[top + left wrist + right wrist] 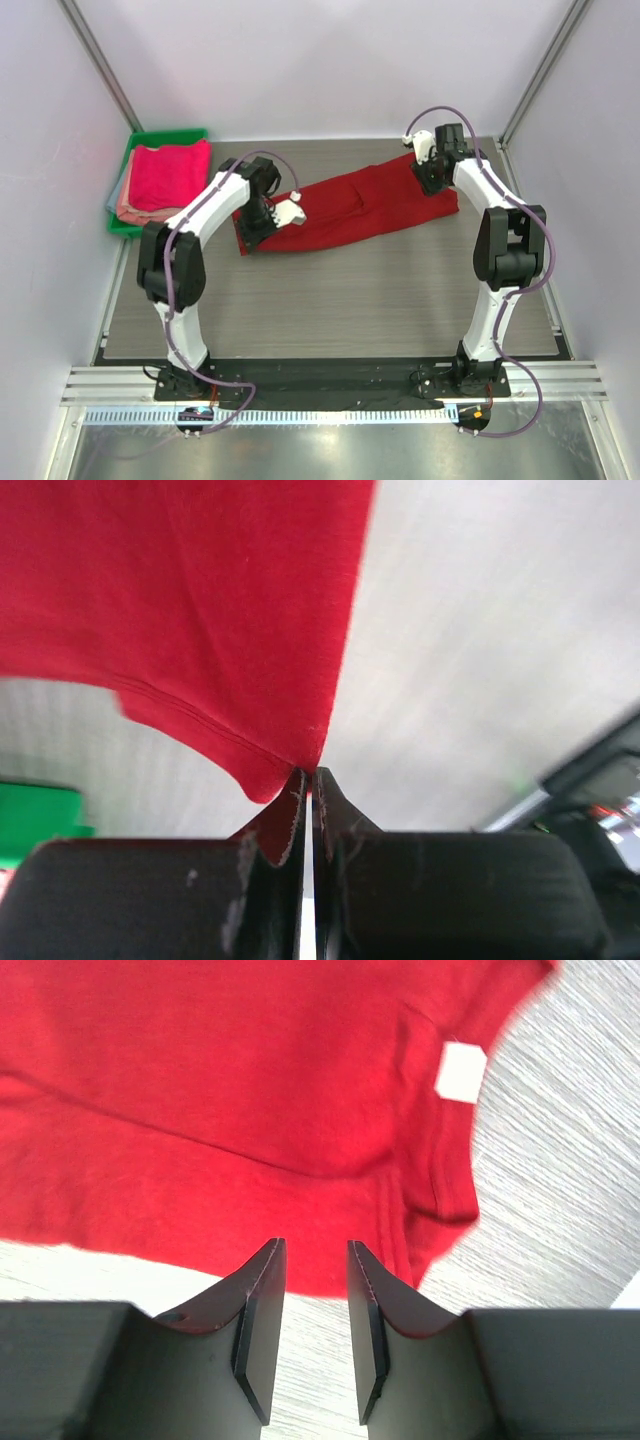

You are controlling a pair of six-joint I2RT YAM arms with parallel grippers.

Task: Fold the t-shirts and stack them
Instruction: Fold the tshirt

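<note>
One red t-shirt (350, 210) on grey table (350, 300), pale walls (320, 70).

Bright even light, soft shadows, overhead sharp, red t-shirt (200, 1090) blurred up close

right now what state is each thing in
left fingers, shut on a corner of the red t-shirt
right fingers, open at the shirt's labelled end, gripping nothing
red t-shirt, folded into a long strip on the table
stacked t-shirts, folded, piled in the green tray
</note>
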